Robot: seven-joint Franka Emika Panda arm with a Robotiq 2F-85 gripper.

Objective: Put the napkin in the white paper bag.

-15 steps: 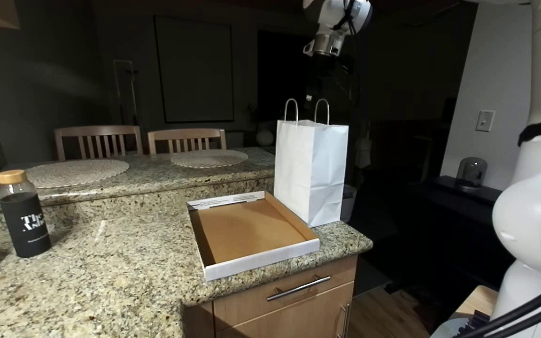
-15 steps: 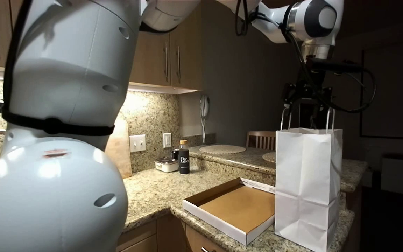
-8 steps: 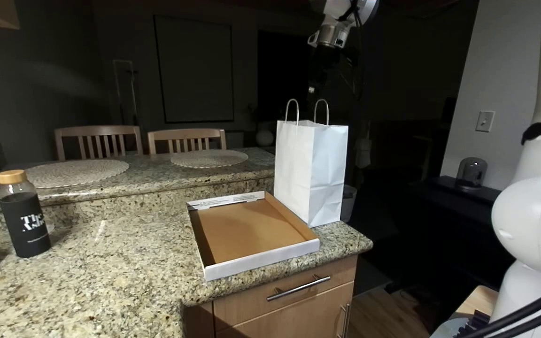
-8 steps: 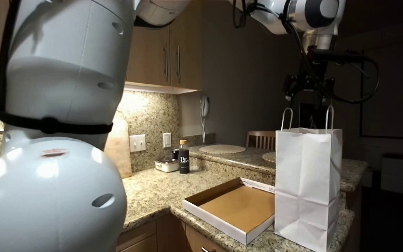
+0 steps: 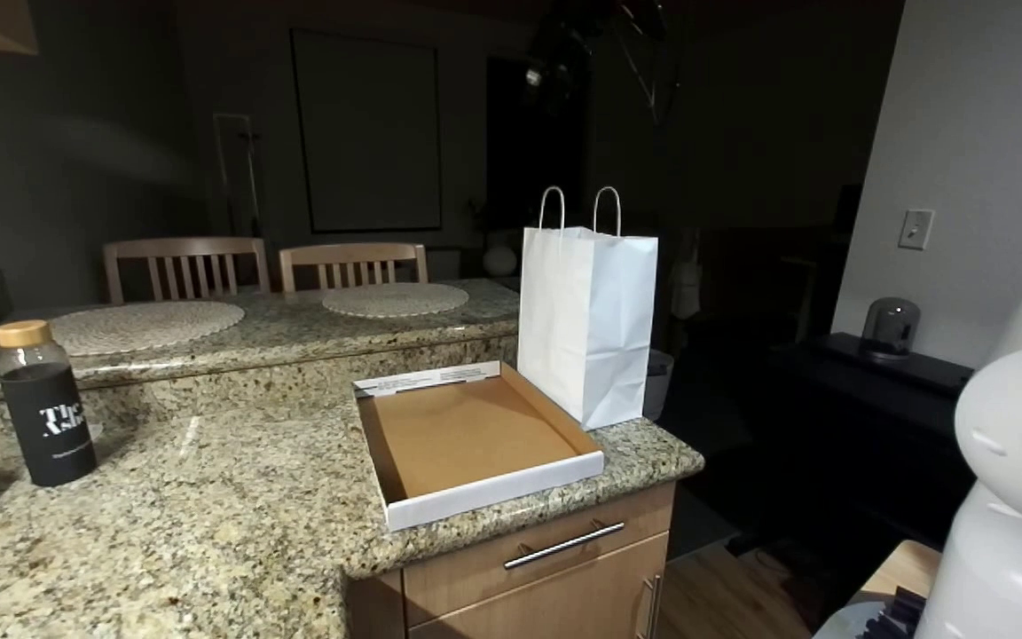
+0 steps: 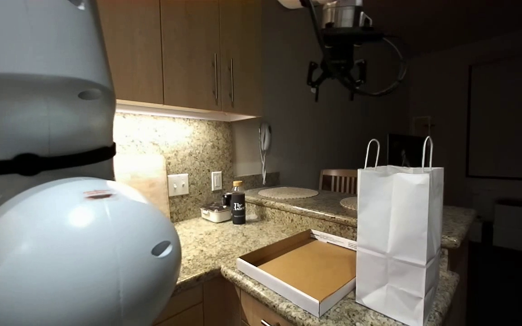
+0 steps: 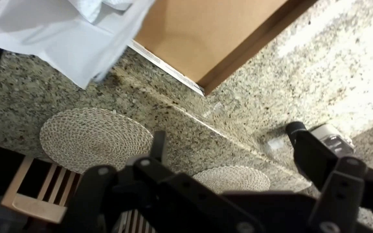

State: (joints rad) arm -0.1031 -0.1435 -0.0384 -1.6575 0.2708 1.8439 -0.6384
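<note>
Napkin (image 7: 90,9), apparently, inside bag (image 7: 63,42), wrist view's upper left: likely light, soft; best pinched by a fold. Gripper (image 6: 334,95): jaws wide, empty.

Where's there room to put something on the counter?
Big bare patch: the lower counter between the bottle and shallow box. Smaller one: the raised ledge between the two woven mats. It's crowded where the white paper bag stands close beside that box, and where the container sits near the bottle.
</note>
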